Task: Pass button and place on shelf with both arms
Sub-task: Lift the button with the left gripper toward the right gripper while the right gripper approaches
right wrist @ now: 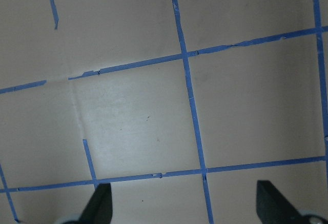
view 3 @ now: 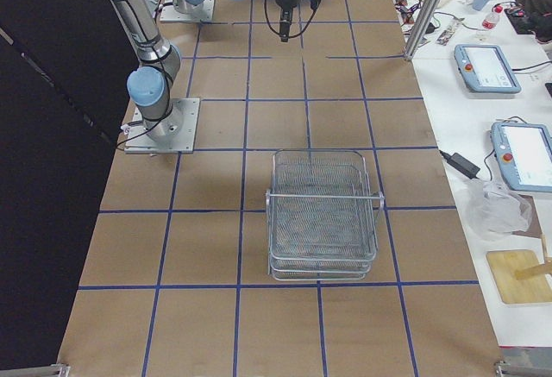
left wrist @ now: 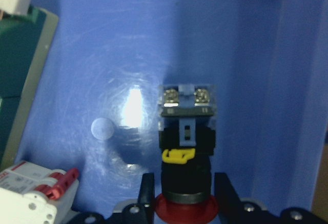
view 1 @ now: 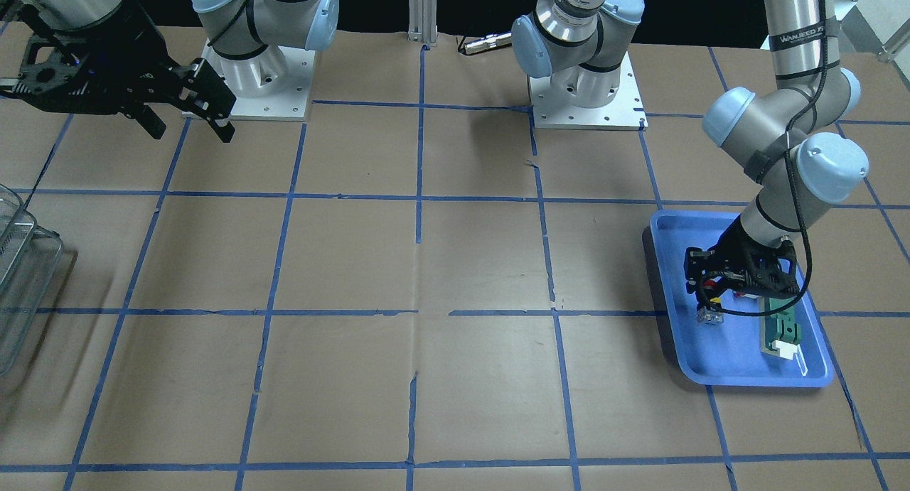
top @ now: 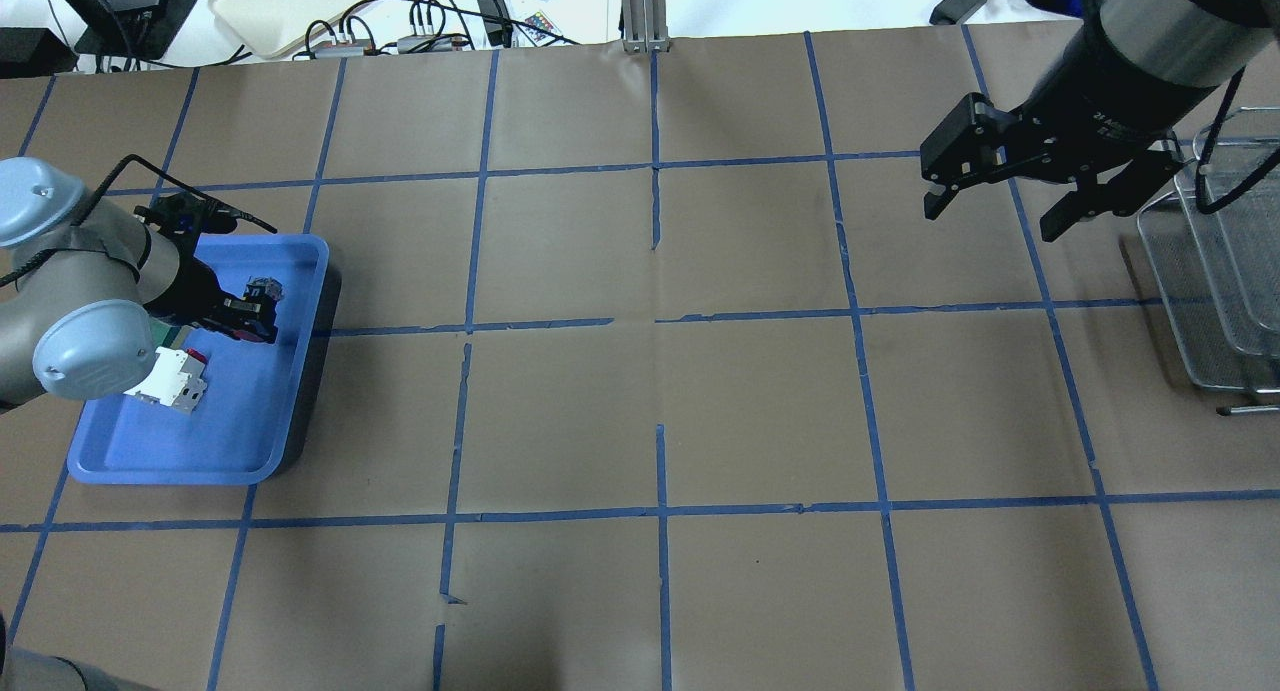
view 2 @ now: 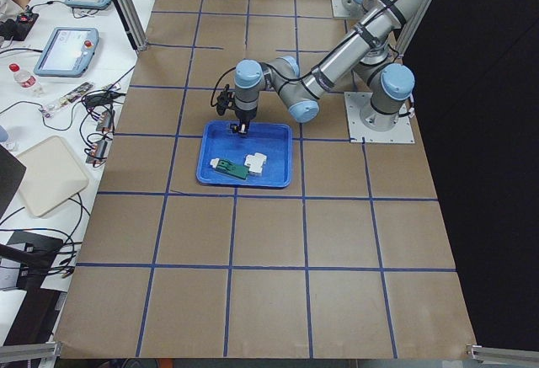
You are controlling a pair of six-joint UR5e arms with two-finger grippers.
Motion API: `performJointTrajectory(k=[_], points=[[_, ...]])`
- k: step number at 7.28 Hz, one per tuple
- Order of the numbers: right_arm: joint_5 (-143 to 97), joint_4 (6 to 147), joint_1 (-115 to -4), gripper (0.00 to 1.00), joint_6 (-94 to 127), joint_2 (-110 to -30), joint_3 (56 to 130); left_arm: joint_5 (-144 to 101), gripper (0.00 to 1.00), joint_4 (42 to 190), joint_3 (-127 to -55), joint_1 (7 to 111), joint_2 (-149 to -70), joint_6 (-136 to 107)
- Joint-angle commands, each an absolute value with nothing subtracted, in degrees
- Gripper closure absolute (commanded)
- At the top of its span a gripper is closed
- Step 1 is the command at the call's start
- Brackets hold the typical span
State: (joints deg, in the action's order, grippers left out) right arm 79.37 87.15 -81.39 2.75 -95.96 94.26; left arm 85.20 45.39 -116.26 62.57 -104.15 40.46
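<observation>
The main risk is a slip. The left gripper (left wrist: 184,183) has the button (left wrist: 185,147) only at its head end, with the jaws drawn in against the red mushroom cap and the top of the black body. That grasp sits on a rounded surface. The yellow ring and clear end block stick out well to one side of the fingertips, so I judge a quick lift could let the button pivot or drop back into the blue tray (left wrist: 246,39). The end block could also catch on the tray's side wall, which runs just beside it.

The button is inside the tray, sticking out sideways from the gripper, cap between the jaws. Whether it rests on the tray floor or is just clear of it, I cannot tell.

Further along the tray floor lie a white circuit breaker (left wrist: 31,193) and a green-and-white part (left wrist: 20,65), both apart from the button.

Well away from the tray, across the table, the right gripper (top: 990,221) hangs spread wide and empty near the wire shelf (view 3: 321,189).
</observation>
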Motion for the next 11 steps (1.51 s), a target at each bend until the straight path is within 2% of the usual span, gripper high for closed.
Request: performJointTrajectory(k=[1,4,7,11], points=[[72.21,87.01,-80.51,0.00,9.09,-95.80,94.83,83.06,0.90,50.50,-115.15,65.02,-99.60,56.09],[59.01,87.01,-80.42,0.00,22.87,-95.63,95.79,77.18,1.00,54.40,-111.29,77.64,-97.73,63.63],[49.53,86.84,-76.57,0.00,32.99,-95.71,98.61,65.79,1.00,55.63,-107.59,88.66,-95.90,63.20],[45.64,88.06,-76.11,0.00,42.34,-95.63,98.79,65.56,1.00,54.94,-101.96,103.76,-95.44,66.54]])
